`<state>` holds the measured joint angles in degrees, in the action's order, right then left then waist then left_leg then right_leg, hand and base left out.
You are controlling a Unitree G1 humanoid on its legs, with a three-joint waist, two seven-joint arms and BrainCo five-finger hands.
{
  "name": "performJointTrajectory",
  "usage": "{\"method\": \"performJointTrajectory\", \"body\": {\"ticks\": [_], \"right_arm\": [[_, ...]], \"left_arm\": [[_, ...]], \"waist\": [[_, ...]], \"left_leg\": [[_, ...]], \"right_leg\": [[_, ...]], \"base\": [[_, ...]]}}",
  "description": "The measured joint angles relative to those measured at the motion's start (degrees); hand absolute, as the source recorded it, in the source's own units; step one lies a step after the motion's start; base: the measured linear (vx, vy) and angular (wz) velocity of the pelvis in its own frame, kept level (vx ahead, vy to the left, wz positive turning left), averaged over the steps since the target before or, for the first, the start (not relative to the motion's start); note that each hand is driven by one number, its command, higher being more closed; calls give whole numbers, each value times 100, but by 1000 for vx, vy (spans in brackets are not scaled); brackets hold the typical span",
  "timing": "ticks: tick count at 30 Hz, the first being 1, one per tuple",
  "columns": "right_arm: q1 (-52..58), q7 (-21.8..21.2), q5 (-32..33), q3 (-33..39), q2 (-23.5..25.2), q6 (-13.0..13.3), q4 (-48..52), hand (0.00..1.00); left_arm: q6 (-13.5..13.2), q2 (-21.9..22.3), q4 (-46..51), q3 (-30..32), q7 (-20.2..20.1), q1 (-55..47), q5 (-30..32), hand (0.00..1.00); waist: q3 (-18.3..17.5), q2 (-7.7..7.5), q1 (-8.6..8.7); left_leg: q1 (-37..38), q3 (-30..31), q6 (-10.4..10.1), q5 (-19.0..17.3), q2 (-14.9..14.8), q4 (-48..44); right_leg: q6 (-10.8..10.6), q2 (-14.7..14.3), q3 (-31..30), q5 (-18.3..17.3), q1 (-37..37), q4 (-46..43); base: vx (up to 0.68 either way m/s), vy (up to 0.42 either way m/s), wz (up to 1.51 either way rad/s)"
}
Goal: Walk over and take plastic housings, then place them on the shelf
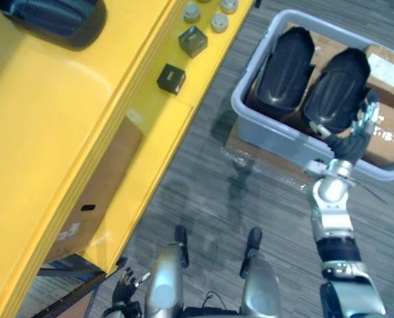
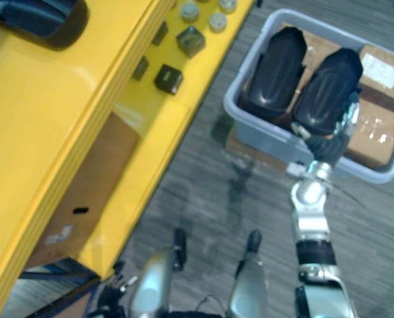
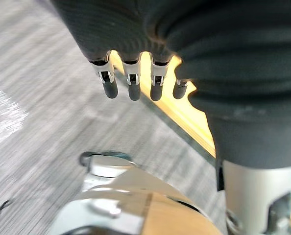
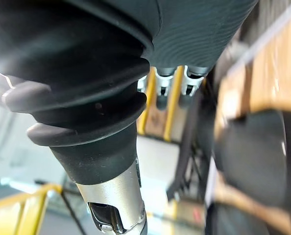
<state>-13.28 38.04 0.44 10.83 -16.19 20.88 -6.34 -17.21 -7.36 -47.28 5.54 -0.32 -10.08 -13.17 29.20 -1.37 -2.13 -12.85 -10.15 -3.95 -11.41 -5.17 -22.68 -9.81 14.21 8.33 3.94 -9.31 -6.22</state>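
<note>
Our right robot hand (image 1: 348, 140) reaches out at 2 o'clock, over the near rim of a grey bin (image 1: 268, 136), and lies against the near end of the right housing (image 1: 336, 83). It is open, not closing on that housing; we cannot tell whether it truly touches. Our left robot hand (image 3: 134, 88) hangs low at 7 o'clock, its fingers straight and relaxed, holding nothing, above the floor.

Both plastic housings lie in the bin, side by side but not touching, long black shells pointing toward 12 o'clock; the left housing (image 1: 286, 63) sits at the 11 o'clock side of the right one. Brown cardboard boxes (image 1: 389, 136) fill the bin beneath and beside them toward 3 o'clock. A strip of flat cardboard (image 1: 250, 152) shows under the bin's near edge.

The floor (image 1: 203, 192) is grey striped carpet, open between us and the bin.

The yellow shelf (image 1: 51, 119) runs from 7 o'clock up to 12 o'clock, well apart from the bin. On its top, at 11 o'clock, rests a third housing (image 1: 51, 16). Its lower ledge carries two small dark cubes (image 1: 171, 79) and, farther toward 12 o'clock, several grey round pieces (image 1: 219, 23). A cardboard box (image 1: 97, 192) stands on the same ledge.
</note>
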Motion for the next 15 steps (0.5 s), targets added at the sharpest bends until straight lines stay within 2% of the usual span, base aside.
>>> {"method": "performJointTrajectory", "body": {"ticks": [2, 3, 4, 5, 6, 8, 10, 12, 15], "right_arm": [[589, -1, 11, 562, 92, 162, 152, 0], [869, -32, 111, 938, 127, 184, 138, 0], [992, -48, 121, 1130, 160, 188, 107, 0], [1228, -71, 226, 1428, 224, 213, 35, 0], [1434, -162, 392, 1644, 284, 350, -88, 0], [1671, -420, 692, 1844, 392, 535, -271, 0], [1778, -692, 946, 1897, 526, 660, -335, 0], [1749, -1141, 1121, 1864, 676, 694, -339, 0], [1616, -1397, 1243, 1745, 704, 685, -338, 0]], "left_arm": [[-51, -89, 141, 39, -17, 3, 48, 0], [-50, -112, 191, 65, -15, 45, 53, 0], [-46, -127, 222, 80, -14, 74, 64, 0], [-12, -180, 325, 103, -14, 143, 71, 0], [36, -196, 447, 103, -17, 232, 71, 0], [118, -161, 601, 92, -23, 368, 71, 0], [159, -66, 713, 55, -35, 464, 71, 0], [331, 98, 809, 37, -55, 558, 69, 0], [525, 152, 799, -105, 6, 548, 70, 0]], "waist": [[-60, -171, 140], [-147, -268, 264], [-184, -312, 312], [-264, -430, 390], [-340, -512, 493], [-475, -586, 571], [-565, -599, 598], [-568, -562, 582], [-513, -469, 413]], "left_leg": [[189, -146, -39, -143, -54, -61], [188, -186, -62, -215, -101, -136], [190, -215, -62, -240, -138, -177], [221, -297, -66, -266, -177, -194], [246, -302, -74, -274, -192, -190], [289, -298, -90, -300, -231, -196], [305, -294, -91, -310, -253, -192], [296, -301, -97, -323, -275, -207], [240, -294, -106, -332, -303, -223]], "right_leg": [[-6, -48, -116, 41, 165, 157], [25, -90, -167, 69, 197, 247], [33, -120, -198, 96, 216, 304], [42, -156, -250, 160, 246, 423], [15, -177, -258, 227, 289, 503], [26, -226, -275, 266, 337, 550], [45, -262, -338, 310, 329, 590], [46, -283, -368, 346, 313, 605], [111, -303, -367, 321, 242, 610]], "base": [[-8, 64, -43], [-8, 51, -32], [-3, 35, -36], [3, 17, -31], [7, 7, -28], [16, -9, -19], [0, -16, -19], [-52, -12, -10], [-93, -16, -4]]}}
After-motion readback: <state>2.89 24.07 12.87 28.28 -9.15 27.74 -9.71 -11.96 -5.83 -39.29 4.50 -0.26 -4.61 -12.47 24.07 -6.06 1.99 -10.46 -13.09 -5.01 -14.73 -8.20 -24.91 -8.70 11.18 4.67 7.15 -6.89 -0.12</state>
